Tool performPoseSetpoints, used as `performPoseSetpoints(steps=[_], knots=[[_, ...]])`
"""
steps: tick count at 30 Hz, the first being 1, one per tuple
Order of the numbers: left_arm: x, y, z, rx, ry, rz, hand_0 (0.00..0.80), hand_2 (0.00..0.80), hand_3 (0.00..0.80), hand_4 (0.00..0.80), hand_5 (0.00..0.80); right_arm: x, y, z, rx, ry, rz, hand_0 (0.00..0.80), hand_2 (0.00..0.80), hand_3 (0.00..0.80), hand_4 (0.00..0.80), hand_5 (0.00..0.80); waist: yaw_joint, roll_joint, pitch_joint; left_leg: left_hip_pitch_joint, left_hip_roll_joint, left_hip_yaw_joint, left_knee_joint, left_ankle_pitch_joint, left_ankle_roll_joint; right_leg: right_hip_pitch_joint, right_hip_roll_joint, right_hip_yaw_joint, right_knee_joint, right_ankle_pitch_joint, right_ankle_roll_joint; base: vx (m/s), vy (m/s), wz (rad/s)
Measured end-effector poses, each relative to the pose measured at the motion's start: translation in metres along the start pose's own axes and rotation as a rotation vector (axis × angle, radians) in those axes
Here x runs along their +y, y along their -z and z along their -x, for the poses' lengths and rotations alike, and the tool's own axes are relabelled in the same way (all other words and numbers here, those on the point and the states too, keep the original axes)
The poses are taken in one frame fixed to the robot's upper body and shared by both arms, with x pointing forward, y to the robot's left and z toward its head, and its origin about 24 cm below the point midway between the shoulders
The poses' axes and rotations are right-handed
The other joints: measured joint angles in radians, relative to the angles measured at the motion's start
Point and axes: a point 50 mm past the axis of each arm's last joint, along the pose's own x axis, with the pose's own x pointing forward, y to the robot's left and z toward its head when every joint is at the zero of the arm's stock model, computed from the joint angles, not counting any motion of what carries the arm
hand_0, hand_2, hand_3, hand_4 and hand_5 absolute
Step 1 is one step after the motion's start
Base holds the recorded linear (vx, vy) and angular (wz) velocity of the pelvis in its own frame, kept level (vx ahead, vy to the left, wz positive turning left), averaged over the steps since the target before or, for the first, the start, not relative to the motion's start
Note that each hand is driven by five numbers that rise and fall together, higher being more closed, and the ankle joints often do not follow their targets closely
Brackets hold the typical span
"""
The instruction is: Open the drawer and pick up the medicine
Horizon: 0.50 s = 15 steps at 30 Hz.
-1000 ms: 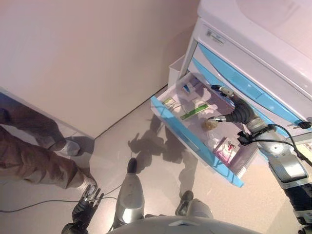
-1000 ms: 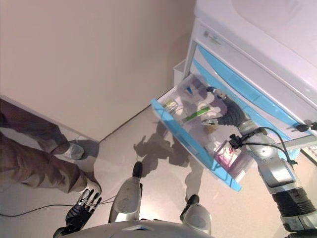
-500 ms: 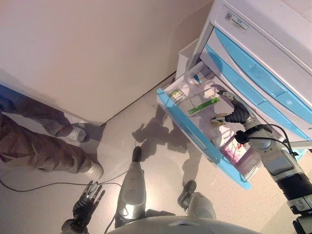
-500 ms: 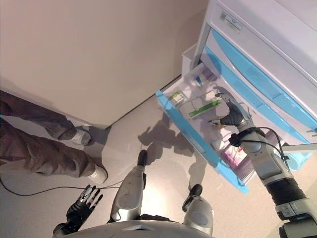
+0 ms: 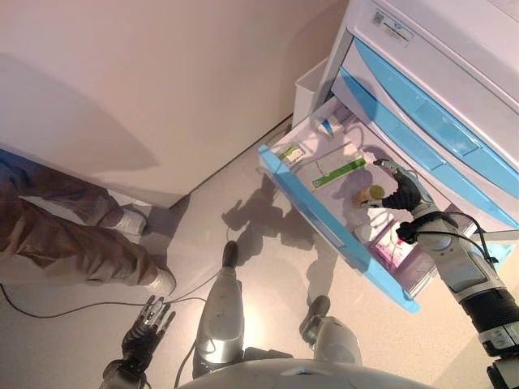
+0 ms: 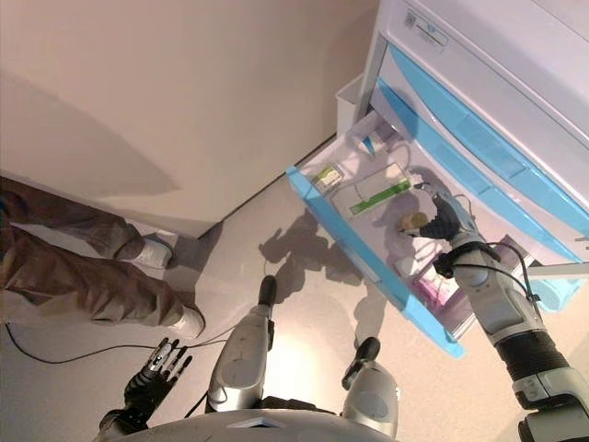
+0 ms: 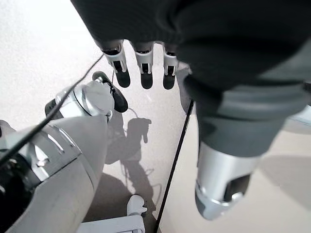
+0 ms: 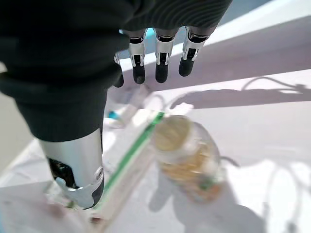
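Since half a second ago, my right hand point(image 5: 403, 194) has been lowering into the open drawer point(image 5: 324, 219), and the camera has been shifting slightly with me. The medicine bottle point(image 5: 375, 193), clear with a yellowish cap, is now showing plainly just beside my fingers, where before my hand was covering that spot.

In the right wrist view the medicine bottle point(image 8: 187, 155) is lying on its side on the white drawer floor, just in front of my open hand. A long green-striped box point(image 5: 339, 171) is lying just beside it.

My right hand is staying spread open, fingers straight, holding nothing; I cannot tell whether any fingertip is touching the bottle.

My left hand point(image 5: 144, 326) is hanging low near the floor with its fingers relaxed. A person's legs point(image 5: 73, 239) are standing at my left.
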Motion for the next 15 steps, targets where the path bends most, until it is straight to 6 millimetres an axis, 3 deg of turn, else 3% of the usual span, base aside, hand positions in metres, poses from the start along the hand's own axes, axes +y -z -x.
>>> performPoseSetpoints(steps=[15], knots=[[-0.001,0.002,-0.001,0.023,-0.003,0.011,0.0,0.0,0.0,0.0,0.0,0.007,0.03,0.0,0.172,-0.034,0.013,0.0,0.0,0.0,0.0,0.0,-0.003,0.009,0.004,0.002,-0.006,0.013,-0.001,0.002,0.004,-0.017,-0.011,0.018,0.018,-0.002,0.003,0.0,0.003,-0.01]])
